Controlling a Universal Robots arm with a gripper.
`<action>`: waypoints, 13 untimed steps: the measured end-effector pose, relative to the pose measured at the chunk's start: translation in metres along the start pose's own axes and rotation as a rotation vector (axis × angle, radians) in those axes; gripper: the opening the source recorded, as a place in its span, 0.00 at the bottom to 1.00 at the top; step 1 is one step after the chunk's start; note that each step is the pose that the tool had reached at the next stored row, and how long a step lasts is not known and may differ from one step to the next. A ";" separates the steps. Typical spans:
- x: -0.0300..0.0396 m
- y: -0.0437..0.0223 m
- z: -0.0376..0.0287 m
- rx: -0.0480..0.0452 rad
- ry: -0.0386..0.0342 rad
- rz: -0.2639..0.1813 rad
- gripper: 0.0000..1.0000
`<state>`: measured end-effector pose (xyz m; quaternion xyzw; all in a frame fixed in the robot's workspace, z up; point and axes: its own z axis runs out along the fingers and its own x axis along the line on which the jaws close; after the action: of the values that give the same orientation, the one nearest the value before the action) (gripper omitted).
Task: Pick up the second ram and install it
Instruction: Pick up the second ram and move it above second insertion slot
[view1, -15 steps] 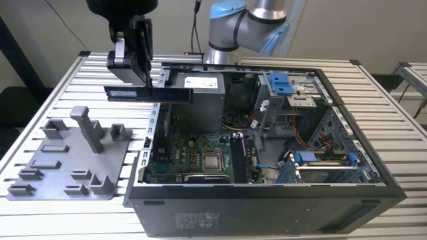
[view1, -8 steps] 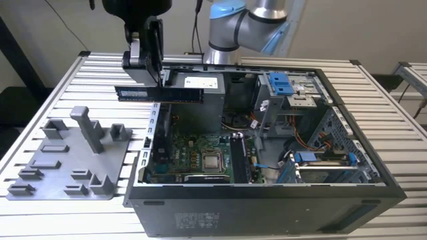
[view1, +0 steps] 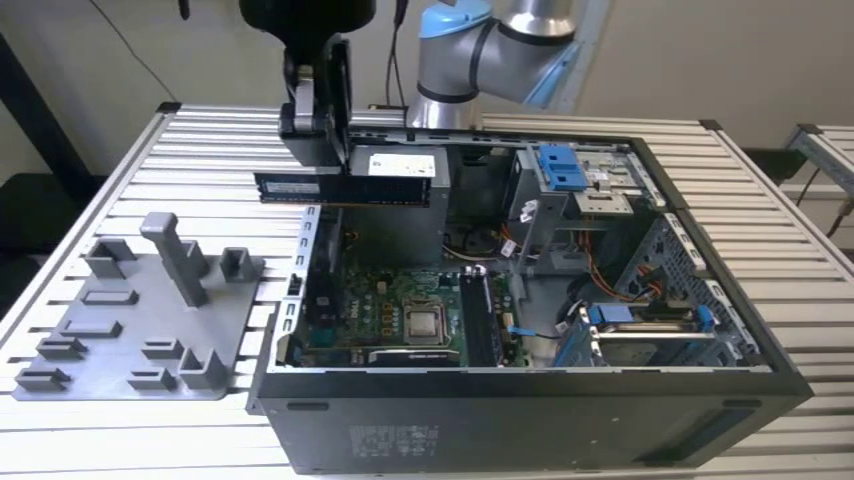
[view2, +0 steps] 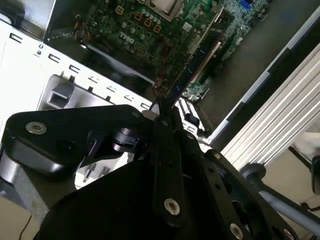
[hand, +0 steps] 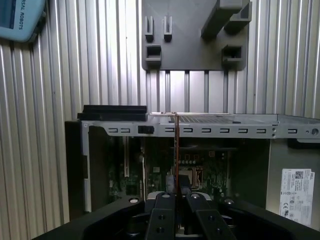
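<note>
The pick-up part looks done: the gripper (view1: 323, 166) has its fingers pressed together on the second ram (view1: 344, 189), which hangs in the air and touches nothing else. The installing is not done. The stick is above the open computer case (view1: 534, 410), over its wall on the exterior view's left, near the far corner. It is well above the motherboard (view1: 380, 300) lying on the case floor.

The ram stands on its long edge, and its long axis is level and runs from the exterior view's left to right, about along the far wall of the case. Its broad face with the white sticker (view1: 400, 163) is turned toward the exterior view. In the first wrist view I see it edge-on, as a thin line between the fingers. The memory slots (view1: 477, 315) beside the processor seem to run crosswise to it, so I judge that it is not lined up with them.
</note>
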<state>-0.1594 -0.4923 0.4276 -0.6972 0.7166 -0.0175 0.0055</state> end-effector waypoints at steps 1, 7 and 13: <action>-0.0001 -0.0021 0.0001 0.0000 0.0000 0.000 0.14; -0.0004 -0.0158 0.0005 0.0000 -0.0001 0.000 0.14; -0.0008 -0.0292 0.0009 0.0000 0.0000 0.000 0.14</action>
<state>-0.1301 -0.4923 0.4276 -0.6972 0.7166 -0.0174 0.0055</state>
